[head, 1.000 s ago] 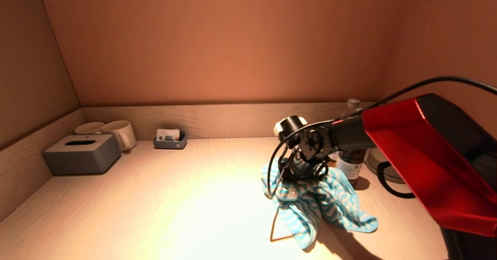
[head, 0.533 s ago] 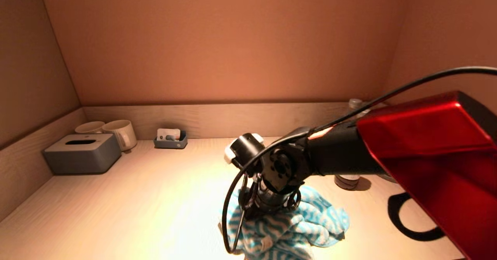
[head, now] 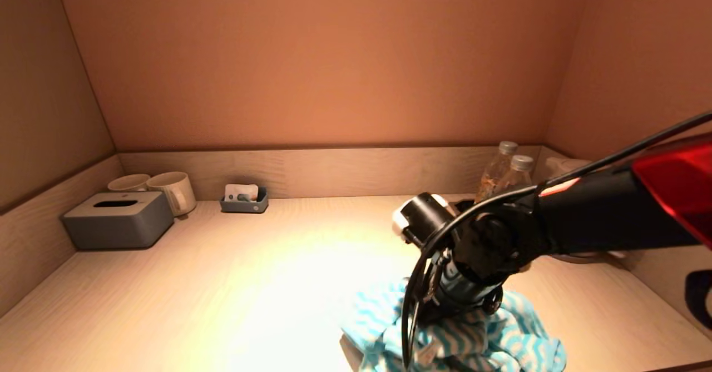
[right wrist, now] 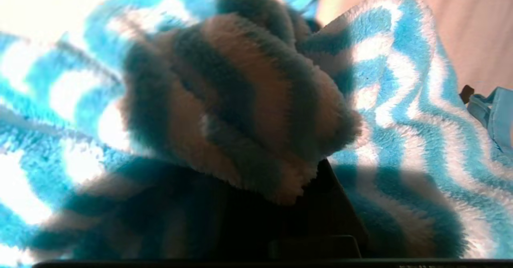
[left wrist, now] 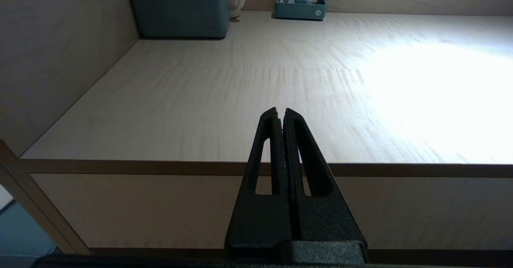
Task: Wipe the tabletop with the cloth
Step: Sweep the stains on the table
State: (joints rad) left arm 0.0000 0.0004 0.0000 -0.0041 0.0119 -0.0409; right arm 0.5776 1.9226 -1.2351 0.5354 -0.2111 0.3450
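Near front edge of counter (head: 222,283), right of centre: right claw (head: 445,327) pointing down into the cloth (head: 500,344).
Cloth: blue-and-white zigzag fleece, bunched in a heap on the counter at the front edge, partly under the wrist.
Right claw state: clenched on the cloth; in the right wrist view a thick fold (right wrist: 248,111) bulges over the dark fingers, hiding the tips.
Left claw (left wrist: 280,115): fingers pressed together, nothing between them; held off the counter's front edge on the left side, aimed across the wood.
Back left corner: grey tissue box (head: 118,219), two cream mugs (head: 173,192) behind it.
Back wall: small grey tray (head: 243,199) with packets.
Back right corner: two capped bottles (head: 514,174), side by side.
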